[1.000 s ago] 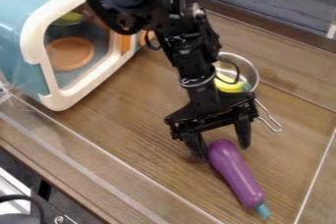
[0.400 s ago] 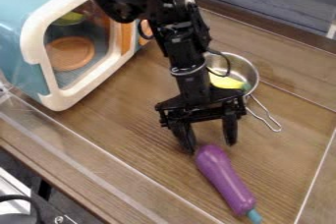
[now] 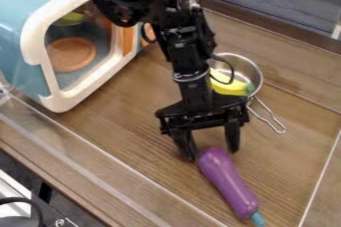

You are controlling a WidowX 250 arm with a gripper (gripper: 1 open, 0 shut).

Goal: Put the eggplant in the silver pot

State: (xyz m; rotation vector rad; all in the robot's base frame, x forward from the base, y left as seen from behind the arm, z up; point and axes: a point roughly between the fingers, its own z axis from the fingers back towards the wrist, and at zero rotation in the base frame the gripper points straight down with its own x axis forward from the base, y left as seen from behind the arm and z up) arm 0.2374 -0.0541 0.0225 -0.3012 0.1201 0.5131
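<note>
Black angular tool [image 3: 214, 153] stands open near the smooth, elongated eggplant [image 3: 229, 182].

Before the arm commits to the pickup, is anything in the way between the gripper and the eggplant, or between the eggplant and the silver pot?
Nothing visible separates the gripper from the eggplant. Toward the silver pot, only the gripper and arm appear in between; yellow toy food sits inside the pot.
</note>
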